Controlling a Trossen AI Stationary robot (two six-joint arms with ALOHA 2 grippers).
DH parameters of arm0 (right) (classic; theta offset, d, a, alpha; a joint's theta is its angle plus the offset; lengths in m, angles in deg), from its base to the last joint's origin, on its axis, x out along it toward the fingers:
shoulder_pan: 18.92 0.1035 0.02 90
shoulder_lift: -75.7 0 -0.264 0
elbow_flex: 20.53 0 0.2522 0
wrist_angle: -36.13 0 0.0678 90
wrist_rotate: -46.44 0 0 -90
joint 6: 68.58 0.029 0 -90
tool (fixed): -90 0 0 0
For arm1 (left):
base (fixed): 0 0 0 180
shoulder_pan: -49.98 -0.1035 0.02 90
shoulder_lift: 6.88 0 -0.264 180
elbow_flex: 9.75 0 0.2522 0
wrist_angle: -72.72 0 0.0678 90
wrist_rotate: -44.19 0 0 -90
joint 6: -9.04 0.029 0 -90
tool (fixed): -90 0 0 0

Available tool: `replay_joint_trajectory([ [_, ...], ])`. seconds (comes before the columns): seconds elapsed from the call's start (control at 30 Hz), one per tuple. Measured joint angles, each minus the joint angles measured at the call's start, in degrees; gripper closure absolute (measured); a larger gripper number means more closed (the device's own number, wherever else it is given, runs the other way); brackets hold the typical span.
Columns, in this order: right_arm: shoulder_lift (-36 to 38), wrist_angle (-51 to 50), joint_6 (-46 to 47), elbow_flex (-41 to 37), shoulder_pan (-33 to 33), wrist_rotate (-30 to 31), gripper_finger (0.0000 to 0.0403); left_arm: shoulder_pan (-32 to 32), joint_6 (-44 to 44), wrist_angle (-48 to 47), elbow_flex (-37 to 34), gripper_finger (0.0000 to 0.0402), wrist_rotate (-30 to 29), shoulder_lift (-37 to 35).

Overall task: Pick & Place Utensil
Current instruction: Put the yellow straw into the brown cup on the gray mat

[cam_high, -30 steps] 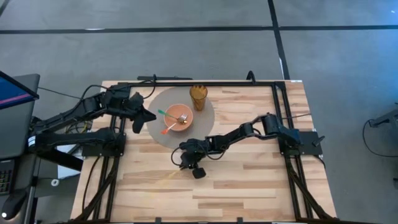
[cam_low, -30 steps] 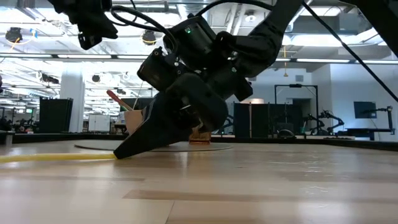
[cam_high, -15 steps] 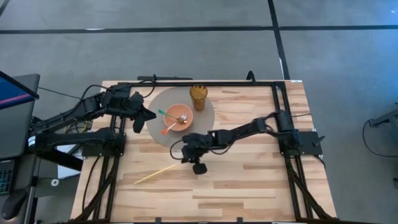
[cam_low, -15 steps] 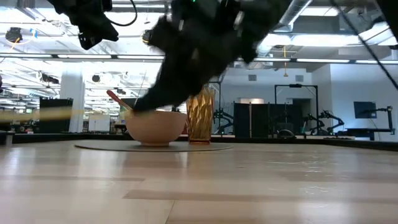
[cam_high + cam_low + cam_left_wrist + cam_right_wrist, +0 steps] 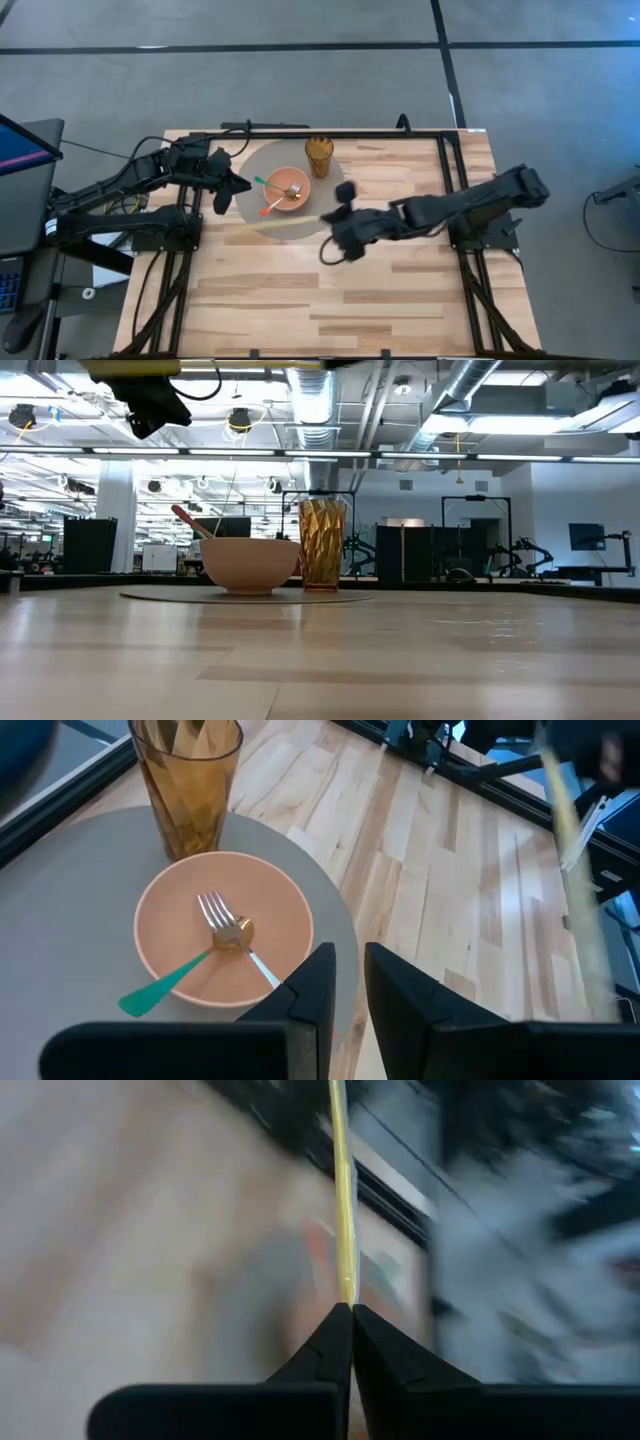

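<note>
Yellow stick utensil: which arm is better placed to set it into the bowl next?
The right. Its hand is shut on the thin yellow stick utensil, raised off the table beside the round peach bowl. The left hand holds nothing and waits at the grey mat's edge.

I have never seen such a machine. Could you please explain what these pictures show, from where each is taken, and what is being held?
Two dark robot arms work at a light wooden table. One camera looks down from above, one sits at table height, and one rides on each wrist. On a round grey mat stand a peach-coloured bowl, holding a metal fork and coloured-handled utensils, and an amber faceted glass. The right gripper is shut on a thin yellow stick-like utensil, carried above the table near the mat. The left gripper waits open beside the bowl.
</note>
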Motion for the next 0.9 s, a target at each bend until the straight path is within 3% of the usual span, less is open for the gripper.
replay_joint_trajectory([
  [0.17,4.79,-11.05,-15.40,0.00,-2.35,15.06,0.0402,0.00,0.00,0.14,0.00,0.0344,0.00,0.00],
  [0.37,5.53,-9.95,-43.67,1.22,-6.38,25.03,0.0402,0.00,-0.01,0.52,0.00,0.0344,0.00,0.00],
  [0.57,5.61,-9.81,-51.01,4.33,-9.44,26.22,0.0403,0.00,0.00,0.89,0.00,0.0344,-0.06,0.00],
  [0.7,5.63,-10.26,-56.89,5.72,-10.40,33.49,0.0403,0.02,-0.01,0.93,0.00,0.0344,-2.84,0.00],
  [0.9,5.76,-21.28,-58.52,6.86,-10.24,35.42,0.0403,0.02,0.00,0.94,0.00,0.0344,-4.93,0.00],
])
